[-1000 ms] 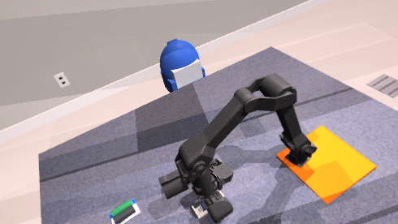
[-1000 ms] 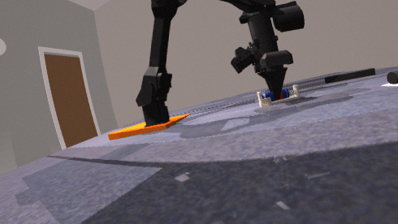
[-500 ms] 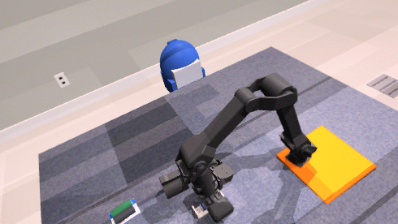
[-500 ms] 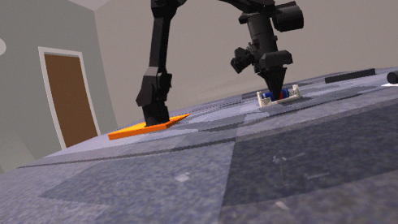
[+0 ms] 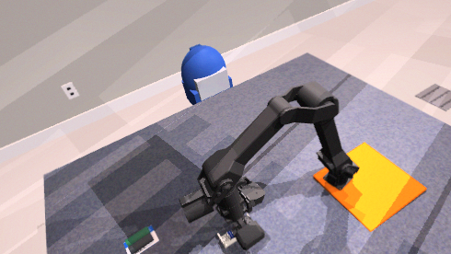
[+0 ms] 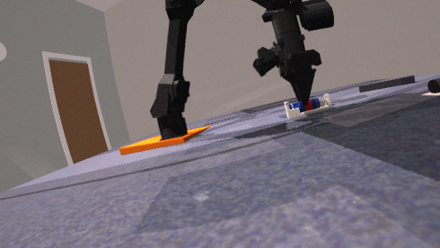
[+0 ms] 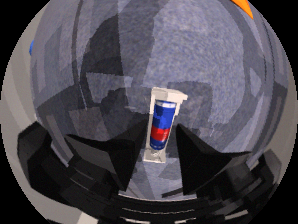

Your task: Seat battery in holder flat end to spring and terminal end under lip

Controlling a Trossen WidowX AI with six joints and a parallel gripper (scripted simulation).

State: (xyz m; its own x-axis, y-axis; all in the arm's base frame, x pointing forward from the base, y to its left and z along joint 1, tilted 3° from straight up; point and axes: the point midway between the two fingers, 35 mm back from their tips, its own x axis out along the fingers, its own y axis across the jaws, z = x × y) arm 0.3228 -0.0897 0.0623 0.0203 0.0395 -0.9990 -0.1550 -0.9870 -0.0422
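The battery (image 7: 161, 124) (image 6: 309, 105), blue with a red band, lies lengthwise in the small white holder (image 7: 178, 99) (image 6: 291, 113) (image 5: 224, 238) on the grey mat. It looks flat and in line with the holder. My gripper (image 7: 161, 124) (image 6: 304, 101) (image 5: 237, 230) hangs just over the holder, one dark finger on each side of the battery. The fingers stand apart from the battery, with a gap showing on both sides in the wrist view. The gripper is open and holds nothing. In the top view the wrist hides most of the battery.
The arm's base stands on an orange and yellow plate (image 5: 382, 184) (image 6: 148, 144). A green and black block (image 5: 140, 239) lies left of the holder. A blue rounded object (image 5: 202, 69) stands at the mat's far edge. A dark bar (image 6: 386, 84) lies beyond the holder.
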